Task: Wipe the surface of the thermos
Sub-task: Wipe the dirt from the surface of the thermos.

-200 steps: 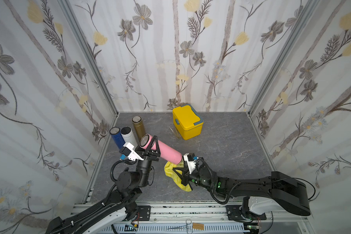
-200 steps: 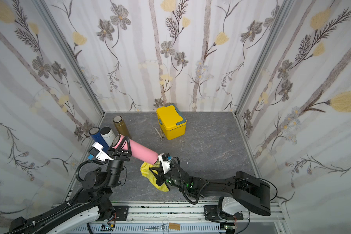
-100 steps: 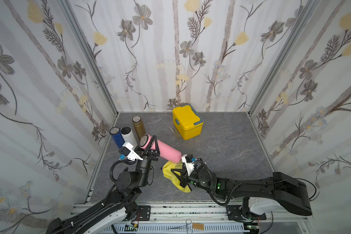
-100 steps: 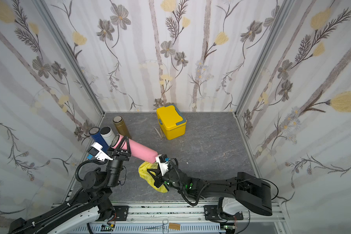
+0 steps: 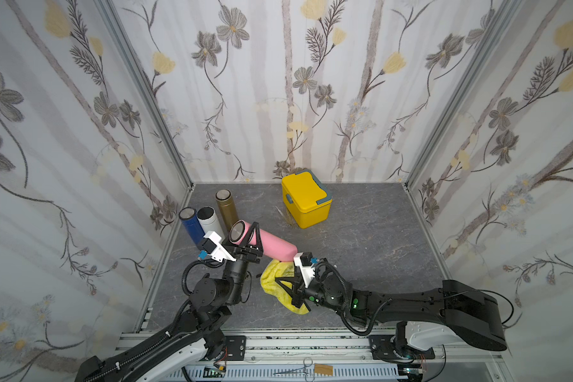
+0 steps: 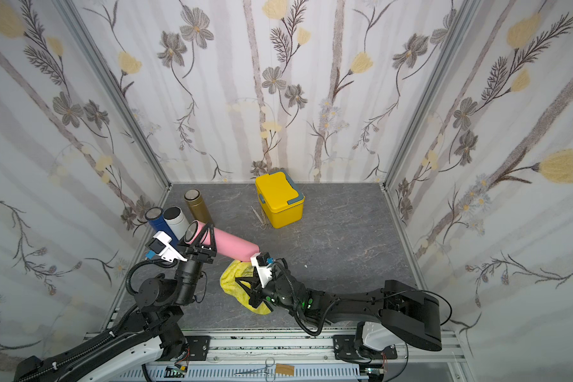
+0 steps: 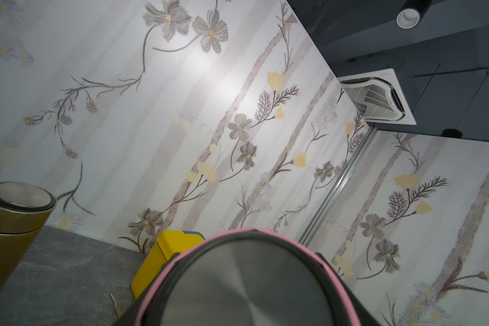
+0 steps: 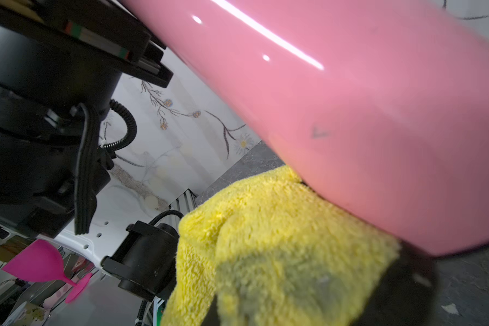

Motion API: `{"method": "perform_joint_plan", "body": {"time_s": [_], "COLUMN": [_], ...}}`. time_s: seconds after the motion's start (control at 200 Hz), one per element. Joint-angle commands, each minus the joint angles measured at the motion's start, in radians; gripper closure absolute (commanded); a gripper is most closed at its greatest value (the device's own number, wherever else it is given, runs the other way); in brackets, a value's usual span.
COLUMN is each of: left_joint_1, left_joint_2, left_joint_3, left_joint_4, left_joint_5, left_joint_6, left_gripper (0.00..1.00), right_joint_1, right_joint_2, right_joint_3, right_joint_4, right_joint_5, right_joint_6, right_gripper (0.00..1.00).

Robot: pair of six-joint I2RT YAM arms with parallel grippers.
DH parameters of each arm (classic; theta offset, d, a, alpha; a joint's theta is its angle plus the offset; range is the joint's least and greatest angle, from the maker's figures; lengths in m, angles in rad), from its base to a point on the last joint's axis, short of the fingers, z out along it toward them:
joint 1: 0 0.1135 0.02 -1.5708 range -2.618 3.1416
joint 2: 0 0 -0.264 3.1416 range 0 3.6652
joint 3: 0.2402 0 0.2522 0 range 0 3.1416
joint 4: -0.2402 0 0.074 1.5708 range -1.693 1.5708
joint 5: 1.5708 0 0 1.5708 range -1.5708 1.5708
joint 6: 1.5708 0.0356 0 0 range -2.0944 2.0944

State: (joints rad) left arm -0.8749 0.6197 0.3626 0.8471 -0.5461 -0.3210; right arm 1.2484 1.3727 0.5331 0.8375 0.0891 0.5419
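The pink thermos (image 5: 273, 243) (image 6: 235, 246) hangs tilted above the floor, steel lid end up and to the left. My left gripper (image 5: 249, 235) (image 6: 205, 236) is shut on it just below the lid (image 7: 246, 285). My right gripper (image 5: 286, 287) (image 6: 248, 287) is shut on a yellow cloth (image 5: 275, 281) (image 6: 232, 281). It sits below the thermos's lower end. In the right wrist view the cloth (image 8: 280, 225) presses against the underside of the pink thermos body (image 8: 350, 113). The right fingertips are buried in the cloth.
Blue (image 5: 189, 225), white (image 5: 209, 221) and gold (image 5: 225, 208) thermoses stand by the left wall, close behind my left gripper. A yellow lidded box (image 5: 306, 200) stands at the back, with tweezers (image 5: 286, 215) beside it. Scissors (image 5: 298, 368) lie on the front rail.
My right gripper and the yellow cloth have slid a little to the left under the thermos, toward the left arm. The left gripper has hardly moved, but the thermos's lower end has tipped up a little.
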Motion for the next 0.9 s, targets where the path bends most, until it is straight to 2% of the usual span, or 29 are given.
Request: {"method": "perform_joint_plan", "body": {"time_s": [0.0,0.095,0.22,0.355,0.505,0.664,0.729,0.824,0.899], "left_joint_1": [0.003,0.003,0.004,0.006,0.007,0.008,0.007,0.008,0.009], "left_joint_2": [-0.006,-0.005,-0.005,-0.005,-0.008,-0.015,-0.013,-0.008,-0.006], "left_joint_3": [0.012,0.014,0.017,0.016,0.017,0.015,0.015,0.017,0.016], "left_joint_4": [0.046,0.044,0.041,0.038,0.034,0.032,0.034,0.036,0.034], "left_joint_5": [0.008,0.013,0.015,0.017,0.020,0.020,0.020,0.023,0.026], "left_joint_6": [-0.007,-0.009,-0.007,-0.007,-0.007,-0.007,-0.008,-0.010,-0.012], "left_gripper": [1.00,1.00,1.00,1.00,1.00,1.00,1.00,1.00,1.00], "right_joint_1": [-0.043,-0.060,-0.007,0.043,-0.001,-0.060,-0.032,0.035,0.049], "right_joint_2": [-0.012,0.006,0.034,0.024,-0.022,-0.020,-0.006,0.017,0.022], "right_joint_3": [-0.016,-0.001,0.043,0.077,0.018,-0.022,0.001,0.068,0.094], "right_joint_4": [0.025,0.005,0.031,0.014,-0.014,-0.002,-0.003,-0.046,-0.062], "right_joint_5": [0.049,0.004,-0.070,-0.052,0.100,0.037,0.009,0.031,0.032], "right_joint_6": [0.055,0.056,0.006,-0.047,0.006,0.055,0.035,-0.027,-0.036], "right_gripper": [1.00,1.00,1.00,1.00,1.00,1.00,1.00,1.00,1.00]}}
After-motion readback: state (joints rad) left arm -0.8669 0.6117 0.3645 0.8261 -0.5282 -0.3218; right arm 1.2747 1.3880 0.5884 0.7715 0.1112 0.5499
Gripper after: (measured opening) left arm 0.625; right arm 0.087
